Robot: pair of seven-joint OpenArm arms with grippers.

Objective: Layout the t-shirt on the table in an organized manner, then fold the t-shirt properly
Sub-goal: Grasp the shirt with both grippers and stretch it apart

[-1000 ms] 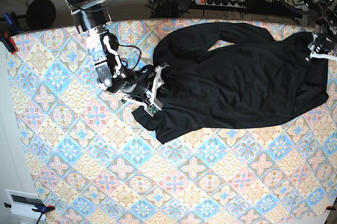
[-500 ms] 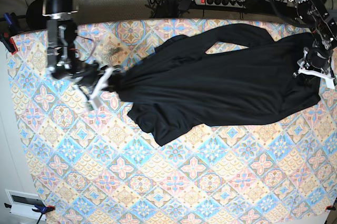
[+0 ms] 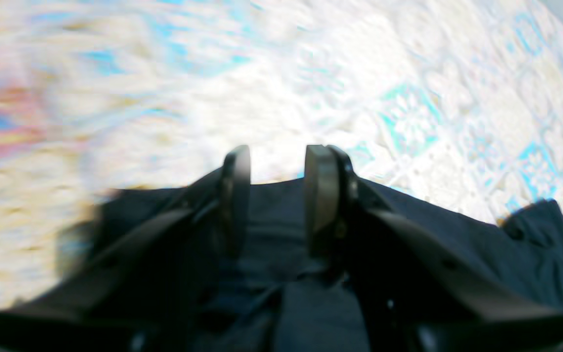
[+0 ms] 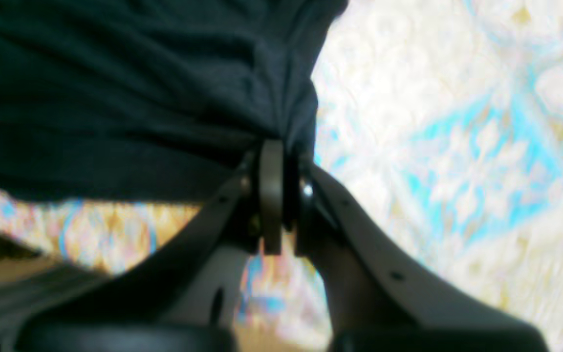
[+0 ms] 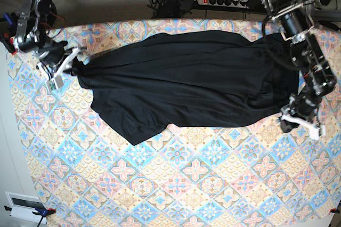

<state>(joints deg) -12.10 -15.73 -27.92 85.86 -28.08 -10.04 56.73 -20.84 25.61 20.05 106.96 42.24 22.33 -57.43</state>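
Observation:
The black t-shirt [image 5: 186,83] lies stretched across the back half of the table [image 5: 186,184], from far left to far right. My right gripper [image 5: 66,64] at the left end is shut on a bunched edge of the cloth; the right wrist view shows the t-shirt [image 4: 115,73] pinched in the closed gripper [image 4: 279,146]. My left gripper [image 5: 298,120] is over the shirt's front right corner. In the blurred left wrist view the gripper [image 3: 279,156] has its fingers partly apart with the t-shirt [image 3: 457,234] lying loose below them.
A power strip [image 5: 224,0] and cables lie behind the table's back edge. A red clamp [image 5: 8,40] grips the left corner, and a white box [image 5: 24,203] sits off the front left corner. Patterned cloth shows bare in front of the shirt.
My right gripper closed on the shirt and dragged its end from the middle to the far left, stretching it out. My left gripper moved forward and left, empty.

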